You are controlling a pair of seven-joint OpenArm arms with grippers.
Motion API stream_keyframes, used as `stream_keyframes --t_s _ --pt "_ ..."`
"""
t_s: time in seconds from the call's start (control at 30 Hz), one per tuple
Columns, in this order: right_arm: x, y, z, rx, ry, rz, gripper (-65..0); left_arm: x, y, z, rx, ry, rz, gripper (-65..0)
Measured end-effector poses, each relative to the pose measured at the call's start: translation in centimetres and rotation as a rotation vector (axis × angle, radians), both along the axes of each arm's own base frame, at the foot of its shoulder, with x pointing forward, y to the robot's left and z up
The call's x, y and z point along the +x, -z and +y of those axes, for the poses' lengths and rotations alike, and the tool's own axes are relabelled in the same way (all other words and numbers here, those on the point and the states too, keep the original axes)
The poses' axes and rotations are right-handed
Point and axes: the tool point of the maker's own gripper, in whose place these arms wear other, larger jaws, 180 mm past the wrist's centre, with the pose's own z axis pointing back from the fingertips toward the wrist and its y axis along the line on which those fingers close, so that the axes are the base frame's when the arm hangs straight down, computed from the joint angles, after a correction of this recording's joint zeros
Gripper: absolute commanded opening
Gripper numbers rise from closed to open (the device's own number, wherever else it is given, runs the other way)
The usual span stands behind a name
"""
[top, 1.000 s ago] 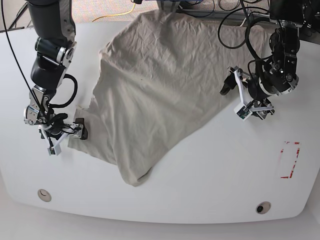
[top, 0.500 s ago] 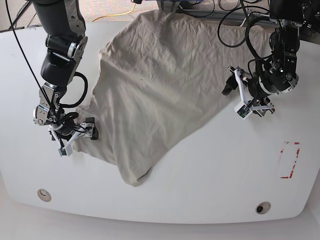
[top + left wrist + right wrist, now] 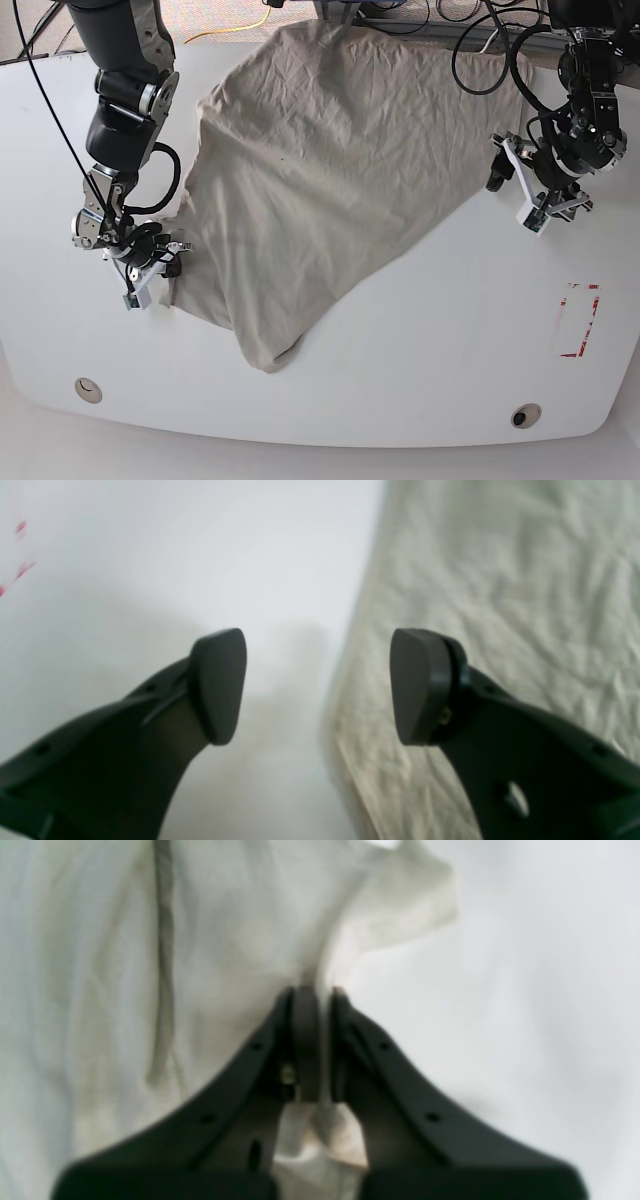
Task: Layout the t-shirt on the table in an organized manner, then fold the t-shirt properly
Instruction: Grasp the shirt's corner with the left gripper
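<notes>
The khaki-grey t-shirt (image 3: 320, 170) lies wrinkled on the white table (image 3: 450, 330), running from the far edge to a point near the front middle. My right gripper (image 3: 165, 265), at the left of the base view, is shut on the shirt's left corner. The right wrist view shows the closed gripper (image 3: 317, 1000) pinching a fold of the cloth (image 3: 225, 915). My left gripper (image 3: 512, 198) is open and empty by the shirt's right edge. In the left wrist view the gripper (image 3: 317, 685) has that shirt edge (image 3: 500, 605) below the gap, with bare table (image 3: 150, 555) to its left.
A red-outlined rectangle (image 3: 580, 320) is marked at the right of the table. Two small round holes (image 3: 88, 388) (image 3: 525, 414) sit near the front edge. Black cables (image 3: 480, 60) and a yellow cable (image 3: 240, 28) lie beyond the far edge.
My left gripper has moved right, off the shirt toward its right edge. My right gripper, open before, shifted right and has now closed on the shirt corner.
</notes>
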Motion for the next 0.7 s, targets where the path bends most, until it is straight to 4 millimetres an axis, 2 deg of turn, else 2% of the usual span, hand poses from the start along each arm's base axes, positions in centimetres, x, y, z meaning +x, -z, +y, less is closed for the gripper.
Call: stream_keyframes --t_s 0.13,0.23,0.33,0.7 --pt "0.0 0.0 0.2 0.006 -0.002 -0.002 -65.0 -0.2 -0.7 2.1 -0.038 -0.108 -0.041 -24.6" --pt "0.0 0.0 0.1 0.005 -0.001 -0.001 -65.0 -1.6 -0.1 3.0 -0.019 -0.103 -0.016 -24.4" --pt "0.0 0.0 0.2 0.006 -0.002 0.0 -65.0 -2.9 0.7 3.0 -0.004 -0.062 0.021 -24.3" --pt "0.0 0.0 0.2 0.007 -0.002 -0.001 -65.0 -7.1 3.4 3.9 -0.006 -0.144 0.159 -24.2"
